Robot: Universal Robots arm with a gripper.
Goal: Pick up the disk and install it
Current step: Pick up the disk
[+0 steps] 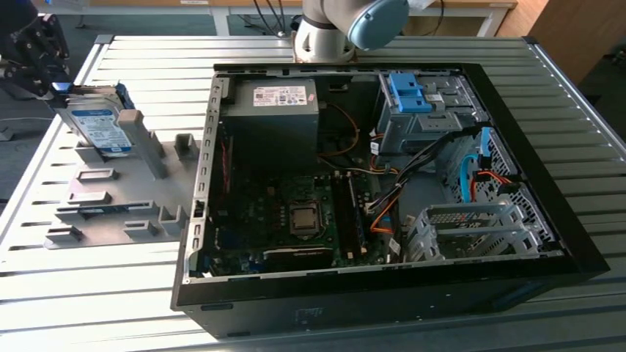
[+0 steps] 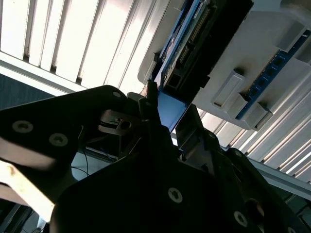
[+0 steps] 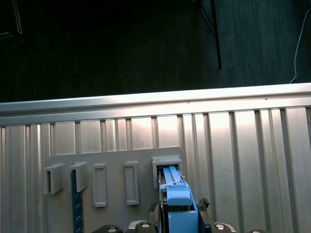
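The disk [image 1: 98, 126] stands on edge, tilted, in a slot of the grey holder plate [image 1: 127, 202] at the exterior view's left. Its white-and-blue label faces the camera. My gripper [image 1: 61, 86] reaches down onto the disk's upper end from the far left. In the first wrist view the disk's blue rail [image 3: 177, 199] runs from the slot up between my fingertips [image 3: 202, 205]. The second wrist view shows the blue edge [image 2: 170, 109] filling the gap between my two dark fingers [image 2: 151, 99], so my gripper [image 2: 170, 116] is shut on it.
An open computer case [image 1: 577, 242] lies right of the holder. It holds a dark power supply box [image 1: 278, 110], a blue-latched drive cage [image 1: 406, 94] and a bare metal cage [image 1: 470, 229]. The table [image 1: 59, 293] is ribbed metal. The holder's other slots [image 3: 99, 184] stand beside the disk.
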